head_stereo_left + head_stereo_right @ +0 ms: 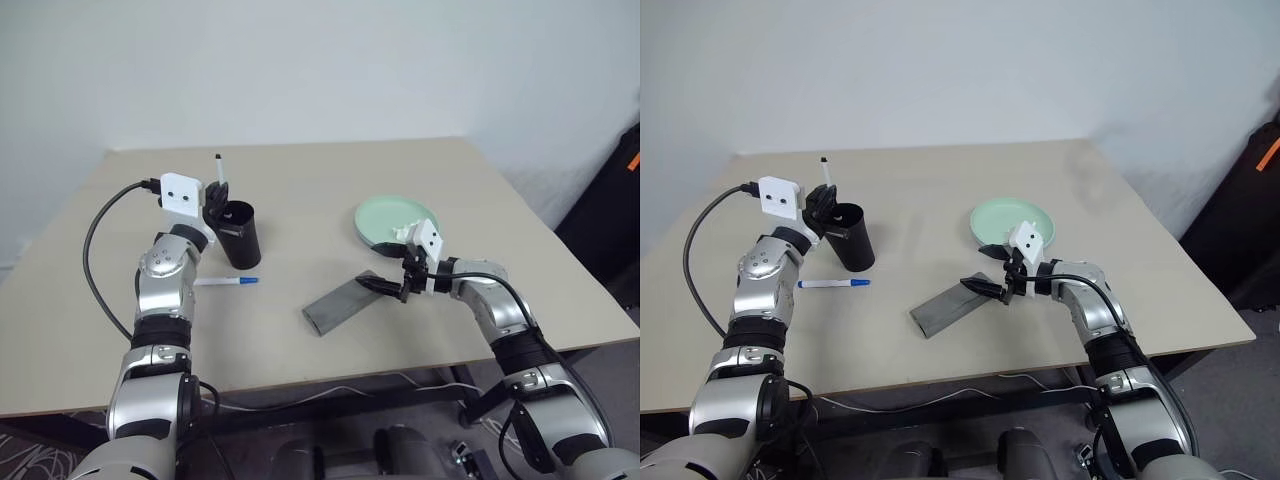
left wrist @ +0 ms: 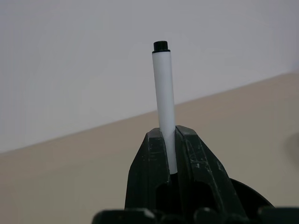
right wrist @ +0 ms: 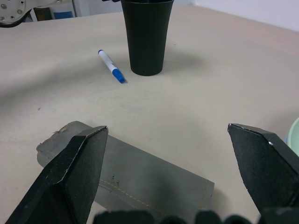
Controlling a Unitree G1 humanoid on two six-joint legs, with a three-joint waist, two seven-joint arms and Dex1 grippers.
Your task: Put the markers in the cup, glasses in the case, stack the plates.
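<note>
Left claw clamps marker upright over cup; right claw wide above case

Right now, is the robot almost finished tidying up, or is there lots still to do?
About halfway. The green plate sits with a blue rim peeking beneath it in the right wrist view, so the plates look stacked. The left claw is shut on one pen, held upright right by the black cup. The other pen still lies on the table. The right claw is open over the grey case. I can't spot the glasses.
</note>
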